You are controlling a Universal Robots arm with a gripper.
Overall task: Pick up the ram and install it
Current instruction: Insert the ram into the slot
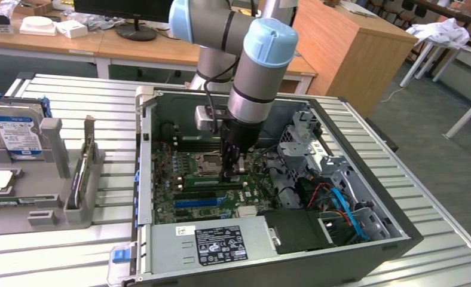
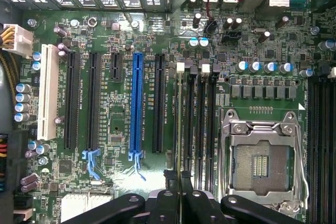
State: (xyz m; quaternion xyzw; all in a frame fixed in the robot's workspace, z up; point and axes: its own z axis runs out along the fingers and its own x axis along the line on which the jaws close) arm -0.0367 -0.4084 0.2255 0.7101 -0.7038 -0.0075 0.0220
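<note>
The ram (image 2: 180, 124) shows edge-on in the wrist view as a thin greenish line, standing upright along one of the black memory slots (image 2: 190, 114) beside the CPU socket (image 2: 260, 161). My gripper (image 2: 181, 181) is shut on the ram's upper edge, its black fingers (image 2: 167, 200) pinched together. Seen from the exterior view, my gripper (image 1: 234, 172) reaches straight down into the open computer case (image 1: 395, 230). The ram (image 1: 207, 177) lies as a green strip on the motherboard (image 1: 171, 206) right under the fingertips. Whether it is fully seated I cannot tell.
A long blue slot (image 2: 137, 103) and a white slot (image 2: 47, 93) lie beside the memory slots. A hard drive (image 1: 16, 134) stands in a grey holder (image 1: 60, 203) at the exterior view's left. The power supply (image 1: 211, 242), drive cage (image 1: 315, 149) and cables (image 1: 339, 200) crowd the case.
</note>
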